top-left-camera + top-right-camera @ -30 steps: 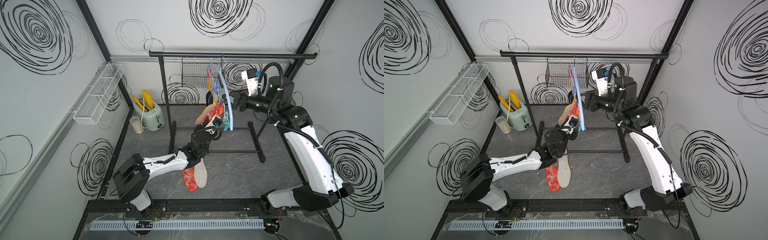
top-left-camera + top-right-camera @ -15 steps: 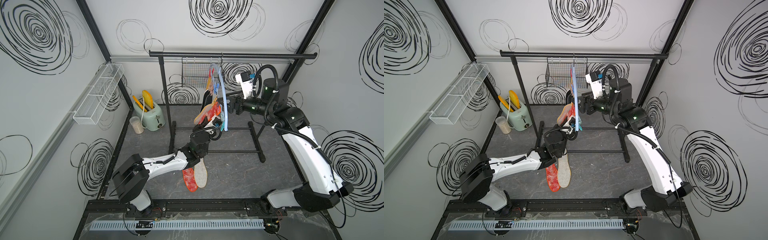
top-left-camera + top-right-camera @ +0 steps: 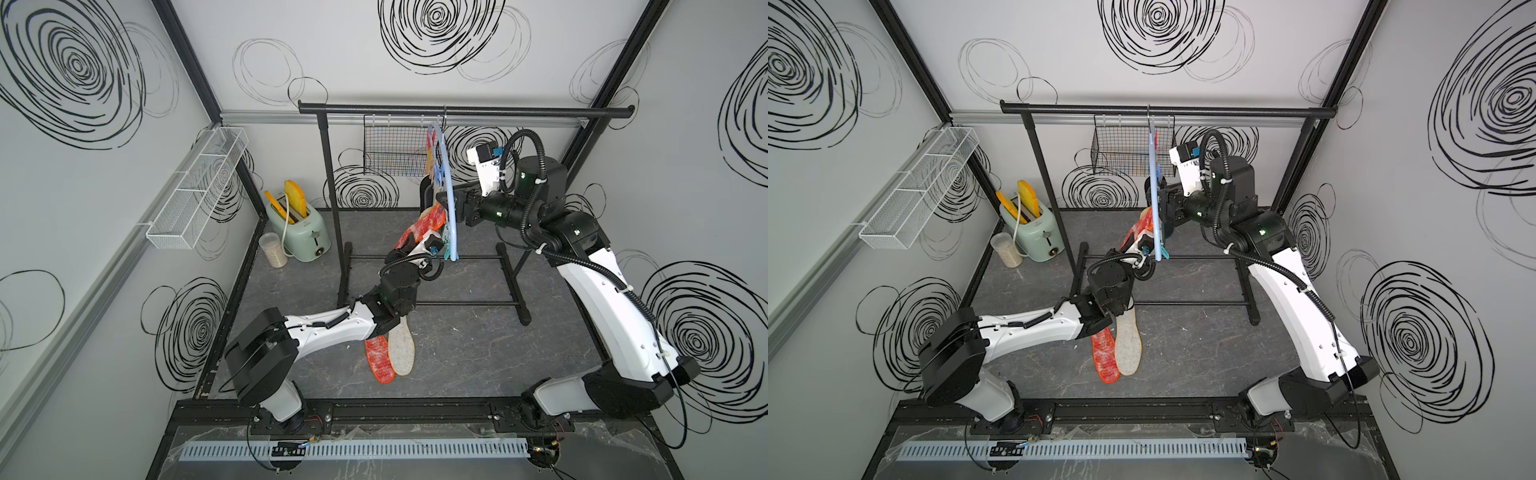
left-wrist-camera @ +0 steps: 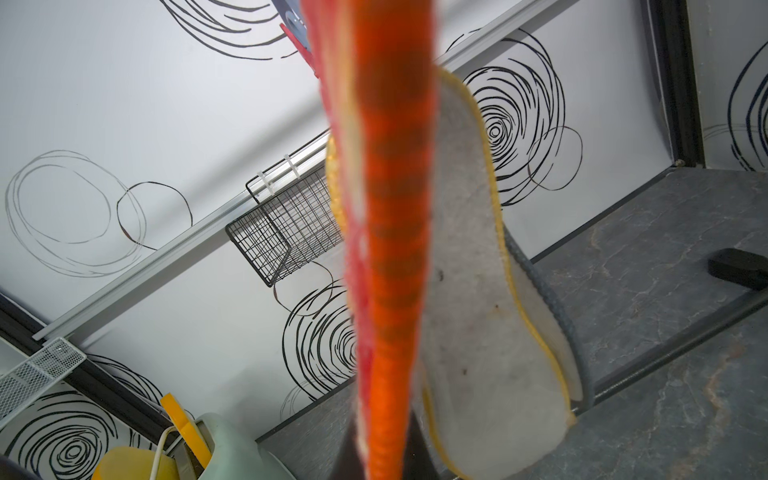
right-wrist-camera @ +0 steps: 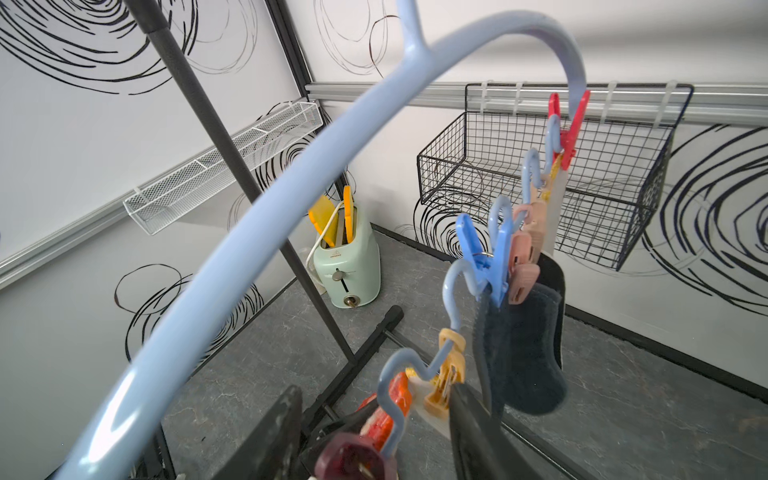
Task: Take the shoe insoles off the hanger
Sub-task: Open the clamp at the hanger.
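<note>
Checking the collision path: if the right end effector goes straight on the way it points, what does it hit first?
The hanger: its wavy lower bar, with a maroon peg, lies between the fingers of the open right end effector. Behind it hang the insoles; how far behind is unclear.

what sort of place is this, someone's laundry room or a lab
Most likely a robot test cell staged as a home corner: swirl-printed wall panels, a black garment rail holding a pale-blue peg hanger, and a mint-green toaster.
</note>
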